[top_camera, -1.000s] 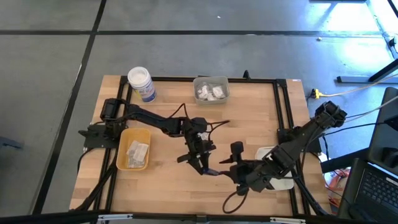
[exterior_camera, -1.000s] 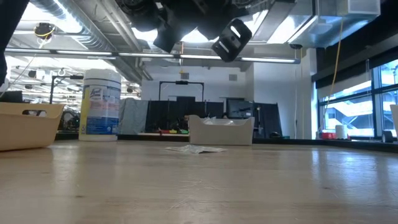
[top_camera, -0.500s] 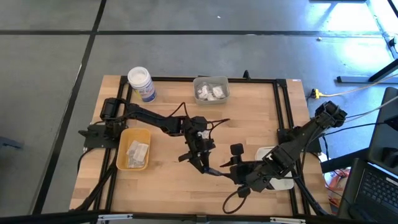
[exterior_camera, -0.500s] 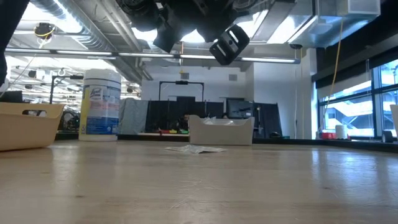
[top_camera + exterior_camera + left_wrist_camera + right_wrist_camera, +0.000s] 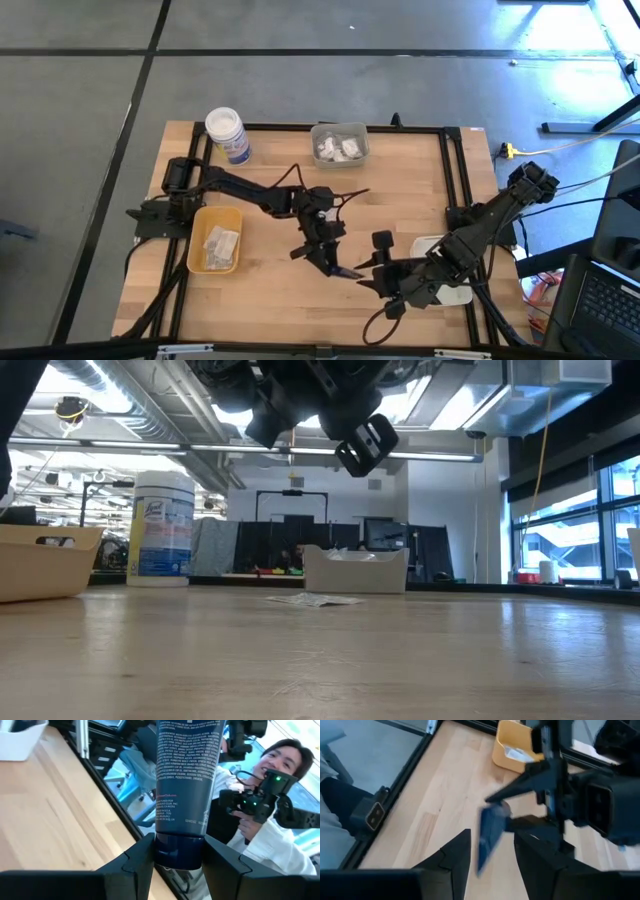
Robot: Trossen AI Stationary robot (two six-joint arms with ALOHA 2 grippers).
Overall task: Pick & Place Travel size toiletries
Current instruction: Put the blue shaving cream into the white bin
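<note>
While the dark blue printed plastic tube point(image 5: 186, 780) hangs over the near middle of the wooden worktop point(image 5: 400, 190), clamped at its cap end by the left gripper point(image 5: 330, 262), the right gripper point(image 5: 372, 277) waits just right of it, fingers parted around the tube's free end, not closed. Left of them, the yellow plastic tray point(image 5: 198, 262) already holds white packets point(image 5: 220, 245); at the far edge, the clear tray point(image 5: 340, 158) keeps several more. Since the earlier frame both grippers have barely moved.
</note>
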